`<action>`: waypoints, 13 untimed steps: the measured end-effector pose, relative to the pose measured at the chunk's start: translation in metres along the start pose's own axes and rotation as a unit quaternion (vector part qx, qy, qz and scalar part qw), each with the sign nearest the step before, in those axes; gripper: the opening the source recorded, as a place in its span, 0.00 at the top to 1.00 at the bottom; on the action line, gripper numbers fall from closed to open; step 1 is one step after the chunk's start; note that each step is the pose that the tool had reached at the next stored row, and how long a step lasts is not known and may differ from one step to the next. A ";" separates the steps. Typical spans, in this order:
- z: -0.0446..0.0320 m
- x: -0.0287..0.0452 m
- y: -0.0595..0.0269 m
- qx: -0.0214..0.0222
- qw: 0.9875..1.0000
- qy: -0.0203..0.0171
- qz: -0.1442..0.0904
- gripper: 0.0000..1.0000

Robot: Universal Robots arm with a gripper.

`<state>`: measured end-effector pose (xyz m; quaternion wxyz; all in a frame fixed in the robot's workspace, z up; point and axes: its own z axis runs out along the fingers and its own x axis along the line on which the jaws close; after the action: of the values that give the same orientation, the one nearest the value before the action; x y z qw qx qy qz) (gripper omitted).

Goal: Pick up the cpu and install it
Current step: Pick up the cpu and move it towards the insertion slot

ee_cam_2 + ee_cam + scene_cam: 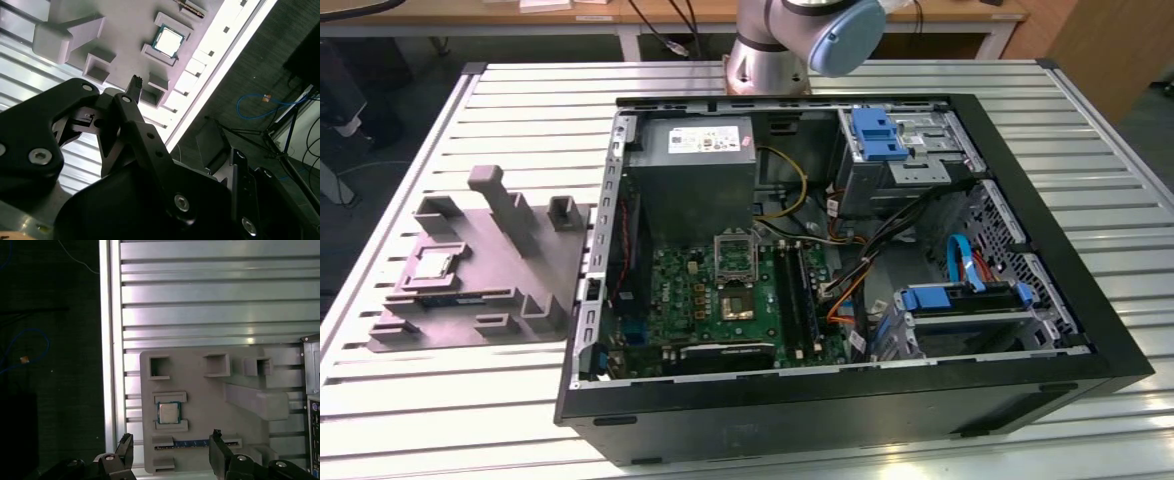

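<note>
Silvery cpu (169,413) sits in the grey tray (210,400), apart from the released, empty gripper (171,447).

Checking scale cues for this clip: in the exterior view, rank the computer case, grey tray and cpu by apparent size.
1. computer case, largest by far
2. grey tray, clearly smaller
3. cpu, smallest, sitting on the tray

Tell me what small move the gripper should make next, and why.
Probably lower toward the cpu. In the first wrist view it lies flat in its recess on the grey tray, untouched. The gripper hangs above the tray, open and holding nothing, with the cpu roughly centred between its fingers.
</note>
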<state>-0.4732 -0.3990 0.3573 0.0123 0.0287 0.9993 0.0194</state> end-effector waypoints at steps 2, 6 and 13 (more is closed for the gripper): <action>0.0010 0.0000 -0.0002 0.000 1.000 0.000 0.000 0.29; 0.0040 0.0000 -0.0005 0.000 1.000 0.002 0.000 0.29; 0.0087 0.0001 -0.0008 0.000 1.000 0.003 -0.016 0.29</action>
<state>-0.4731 -0.3995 0.3486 0.0099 0.0128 0.9997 0.0195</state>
